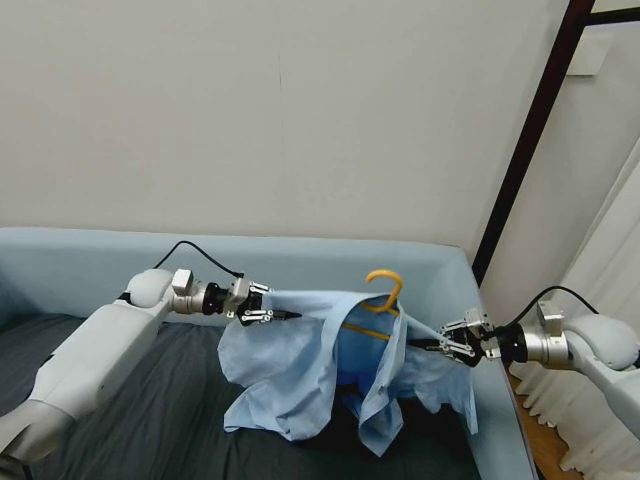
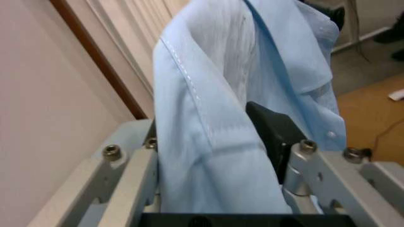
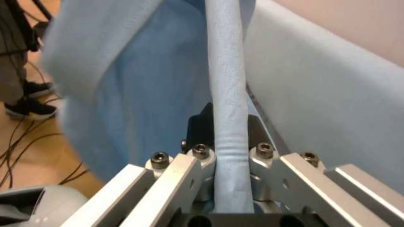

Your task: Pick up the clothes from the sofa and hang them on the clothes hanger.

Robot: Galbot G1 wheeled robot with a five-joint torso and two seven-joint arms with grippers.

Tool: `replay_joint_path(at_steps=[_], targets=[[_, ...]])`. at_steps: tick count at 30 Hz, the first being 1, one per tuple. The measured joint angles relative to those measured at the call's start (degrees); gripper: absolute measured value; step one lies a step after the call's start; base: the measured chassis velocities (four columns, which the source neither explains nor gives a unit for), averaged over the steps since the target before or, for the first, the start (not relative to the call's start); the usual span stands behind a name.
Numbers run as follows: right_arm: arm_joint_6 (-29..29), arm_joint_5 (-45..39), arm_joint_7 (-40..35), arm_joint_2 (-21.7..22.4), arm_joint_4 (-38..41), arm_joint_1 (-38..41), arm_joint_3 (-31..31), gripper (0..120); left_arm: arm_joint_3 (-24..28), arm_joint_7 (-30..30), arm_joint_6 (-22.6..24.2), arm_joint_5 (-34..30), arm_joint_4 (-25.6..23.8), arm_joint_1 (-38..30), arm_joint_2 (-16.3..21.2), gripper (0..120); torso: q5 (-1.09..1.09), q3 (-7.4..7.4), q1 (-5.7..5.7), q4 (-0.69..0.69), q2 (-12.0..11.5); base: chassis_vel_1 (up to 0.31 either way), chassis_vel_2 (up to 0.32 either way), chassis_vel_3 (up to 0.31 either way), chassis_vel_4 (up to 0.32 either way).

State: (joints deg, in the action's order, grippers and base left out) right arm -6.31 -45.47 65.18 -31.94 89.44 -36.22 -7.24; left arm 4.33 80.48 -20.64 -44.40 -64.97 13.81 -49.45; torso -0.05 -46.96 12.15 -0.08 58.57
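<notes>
While it hangs stretched between the two arms, the light blue shirt (image 1: 300,370) is held up over the sofa (image 1: 90,255), with its lower folds drooping down to the dark seat cushion (image 1: 150,400). An orange hanger (image 1: 385,284) sits inside it, the hook poking out above the cloth and part of the bar showing in the open front. The left gripper (image 1: 280,316) is opening around a fold at one shoulder, and its wrist camera shows fabric lying between the fingers (image 2: 126,175). The right gripper (image 1: 428,346) is closed on a rolled strip of the same shirt at the other side, close to the sofa's pale blue end. A plain white wall (image 1: 300,110) rises behind.
</notes>
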Motion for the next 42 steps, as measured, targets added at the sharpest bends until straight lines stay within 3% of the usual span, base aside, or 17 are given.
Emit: replay_joint_path(at_steps=[5, 9, 11, 14, 15, 17, 21, 23, 24, 27, 31, 37, 42], targets=[[-1.56, -1.72, -2.48, 2.53, 2.13, 0.35, -0.64, 2, -2.32, -1.75, -0.02, -4.34, -1.51, 1.59, 2.66, 57, 0.01, 0.0, 0.0, 0.01, 0.0, 0.0, 0.0, 0.0, 0.0], [-2.93, -1.06, -4.89, 6.8, 5.01, 2.4, -0.8, 2, -5.96, -8.18, -1.18, -9.76, -6.1, 8.37, 5.39, 76, -0.02, 0.01, 0.0, 0.05, 0.0, 0.0, 0.0, 0.0, 0.0], [-3.21, -0.72, -5.38, 8.07, 5.78, 2.92, -0.71, 2, -6.95, -9.67, -1.95, -10.81, -7.14, 10.02, 5.37, 81, -0.01, 0.01, 0.0, 0.04, 0.0, 0.0, 0.0, 0.0, 0.0], [-4.0, 0.44, -6.85, 10.75, 7.37, 4.26, -0.37, 2, -9.11, -17.65, -4.1, -14.36, -11.44, 15.42, 4.12, 94, -0.01, 0.01, -0.01, -0.01, 0.0, 0.0, 0.0, 0.0, 0.0], [-4.0, 0.44, -6.85, 10.75, 7.37, 4.26, -0.37, 2, -9.11, -17.65, -4.1, -14.36, -11.44, 15.42, 4.12, 94, -0.01, 0.01, -0.01, -0.01, 0.0, 0.0, 0.0, 0.0, 0.0], [-5.14, 0.55, -9.6, 11.99, 8.52, 4.78, -0.18, 2, -10.3, -24.58, -4.65, -15.92, -15.89, 19.76, 2.55, 99, 0.01, 0.01, -0.01, -0.02, 0.0, 0.0, 0.0, 0.0, 0.0], [-6.23, 0.44, -13.6, 12.25, 9.13, 5.07, 0.21, 2, -11.46, -30.82, -4.9, -15.06, -20.16, 24.05, 0.16, 100, 0.01, 0.01, -0.01, 0.0, 0.0, 0.0, 0.0, 0.0, 0.0], [-7.14, -0.31, -19.98, 10.2, 8.61, 5.59, 1.11, 2, -12.15, -42.86, -5.37, -11.35, -24.41, 28.11, -2.98, 100, 0.0, 0.01, -0.01, -0.01, 0.0, 0.0, 0.0, 0.0, 0.0], [-7.14, -0.31, -19.98, 10.2, 8.61, 5.59, 1.11, 2, -12.15, -42.86, -5.37, -11.35, -24.41, 28.11, -2.98, 100, 0.0, 0.01, -0.01, -0.01, 0.0, 0.0, 0.0, 0.0, 0.0], [-7.79, -0.6, -26.75, 6.19, 6.97, 7.47, 4.09, 2, -11.65, -54.41, -5.1, -9.08, -28.87, 31.36, -5.2, 100, 0.03, 0.0, -0.01, 0.01, 0.0, 0.0, 0.0, 0.0, 0.0], [-8.63, -0.8, -34.02, 1.76, 4.68, 12.35, 9.81, 2, -10.9, -58.67, -4.19, -7.58, -31.62, 33.14, -5.51, 100, 0.02, 0.0, -0.01, 0.02, 0.0, 0.0, 0.0, 0.0, 0.0], [-11.26, -2.95, -41.28, -1.32, 2.56, 21.85, 19.14, 2, -10.06, -59.85, -3.72, -3.95, -32.45, 34.2, -5.5, 100, 0.01, 0.0, 0.0, 0.03, 0.0, 0.0, 0.0, 0.0, 0.0], [-18.11, -6.36, -48.28, -2.57, 2.08, 34.72, 32.49, 2, -8.95, -61.67, -2.99, -0.27, -33.12, 35.84, -8.97, 100, 0.01, -0.01, 0.0, -0.01, 0.0, 0.0, 0.0, 0.0, 0.0]])
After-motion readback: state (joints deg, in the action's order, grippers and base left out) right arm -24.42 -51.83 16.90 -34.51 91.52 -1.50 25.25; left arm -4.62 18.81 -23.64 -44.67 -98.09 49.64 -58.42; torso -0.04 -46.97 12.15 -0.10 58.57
